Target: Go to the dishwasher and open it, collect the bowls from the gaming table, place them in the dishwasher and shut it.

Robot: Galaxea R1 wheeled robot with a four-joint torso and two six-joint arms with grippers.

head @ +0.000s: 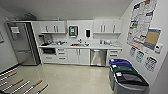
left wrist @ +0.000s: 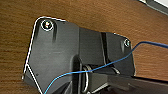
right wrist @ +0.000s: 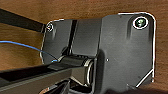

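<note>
robot is facing the dishwasher [head: 98, 57] from across the floor; door is standing closed, every step remaining; hand states cannot be told.

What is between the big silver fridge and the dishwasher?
In the head view, white cabinets with drawers and a dark microwave sit between the fridge and the dishwasher.

The head view looks down from high across the floor [head: 70, 77] at the far kitchenette; both wrist views sit close over, apparently, brown wood [left wrist: 100, 15].
</note>
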